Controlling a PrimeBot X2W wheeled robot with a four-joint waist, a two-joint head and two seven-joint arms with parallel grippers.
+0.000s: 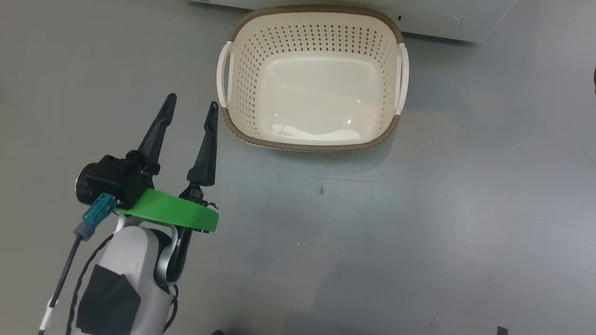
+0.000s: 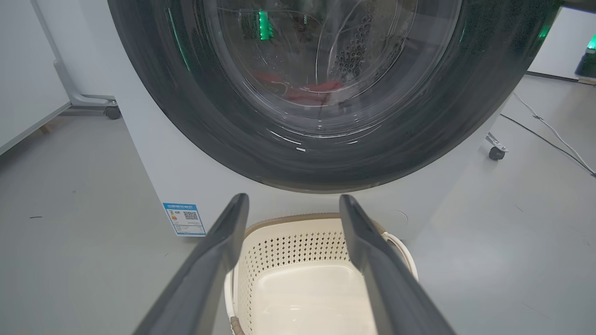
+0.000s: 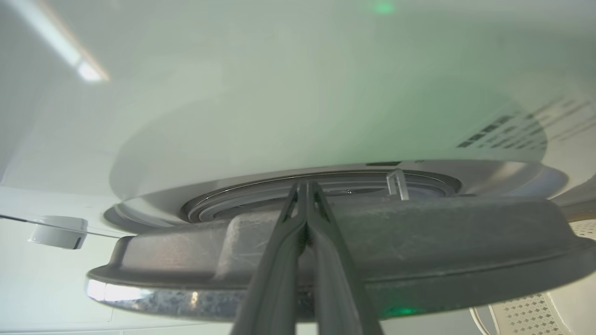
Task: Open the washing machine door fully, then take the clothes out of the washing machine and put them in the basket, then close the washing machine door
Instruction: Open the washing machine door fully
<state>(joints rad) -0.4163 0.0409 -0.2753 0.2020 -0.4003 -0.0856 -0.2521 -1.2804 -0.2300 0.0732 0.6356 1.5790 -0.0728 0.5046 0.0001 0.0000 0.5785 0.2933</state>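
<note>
Washing machine door (image 3: 442, 232) ajar, red clothes (image 2: 309, 90) behind its glass. Right jaws closed, set against door rim; left jaws open beside basket (image 1: 316, 147). Door is best swung wide steadily, rim kept hooked.

**Door ajar, clothes in drum, basket in front**

The glossy black washing machine door (image 2: 326, 158) stands slightly ajar, and a thin gap shows the grey rubber ring. Behind its bulging glass, red clothes (image 2: 312, 90) lie low in the steel drum. The cream perforated basket (image 1: 316, 147) sits upright on the floor (image 1: 442, 223), just before the white washing machine (image 2: 186, 177).
</note>
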